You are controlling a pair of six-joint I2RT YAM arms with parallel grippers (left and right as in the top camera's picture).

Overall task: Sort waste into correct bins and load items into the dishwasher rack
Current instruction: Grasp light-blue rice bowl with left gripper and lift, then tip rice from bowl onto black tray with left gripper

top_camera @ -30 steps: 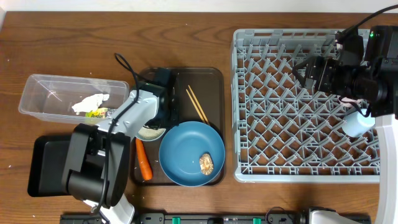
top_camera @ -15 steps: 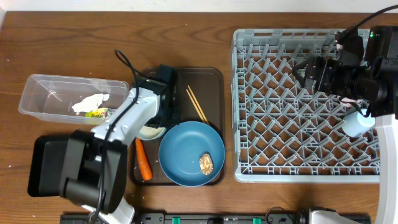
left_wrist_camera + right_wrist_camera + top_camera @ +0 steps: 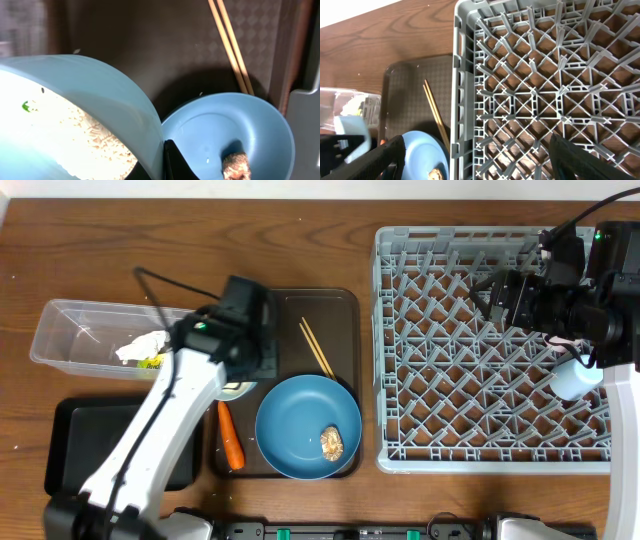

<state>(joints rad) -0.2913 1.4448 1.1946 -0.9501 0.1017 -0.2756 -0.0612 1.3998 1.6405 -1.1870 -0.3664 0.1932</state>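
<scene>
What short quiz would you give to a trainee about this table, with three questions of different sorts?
1. True or false: the food lump lies on the blue plate.
2. What is the left end effector closed on? A) a spoon B) the bowl with rice in it C) a knife
3. Fill in: the white napkin lies in the clear ____.

Key: 1 true; 2 B; 3 tub.
</scene>
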